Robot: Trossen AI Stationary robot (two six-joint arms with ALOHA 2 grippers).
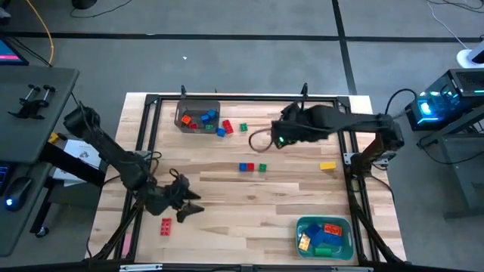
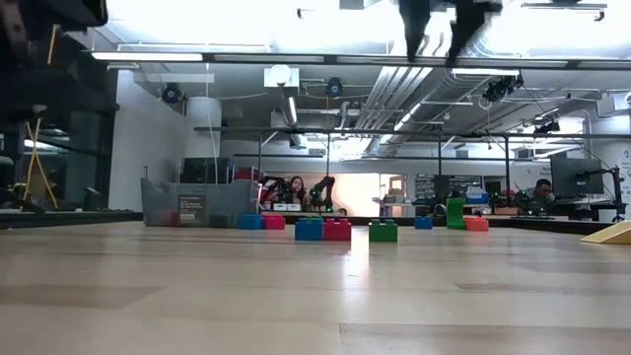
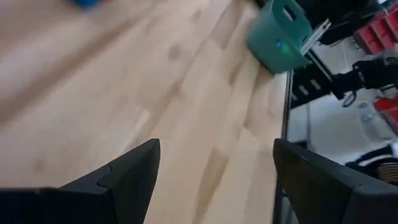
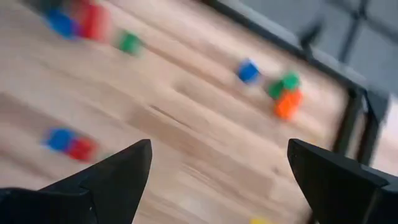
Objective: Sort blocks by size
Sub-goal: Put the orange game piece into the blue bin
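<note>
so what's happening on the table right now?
Block sorting, mid-run. Neither arm holds anything: the left tool is open over bare wood near a red block, and the right tool is open, raised toward the far side. The grey bin and teal bin already hold blocks. A blue-red pair, green blocks and a yellow one are still loose on the table.

This is a robotics lab in an open, industrial office hall: exposed ceiling ducts (image 2: 394, 84) and strip lights overhead, rows of benches behind with monitors (image 2: 577, 177) and seated people (image 2: 296, 189) (more robot arms (image 2: 323, 189) stand there too).
</note>
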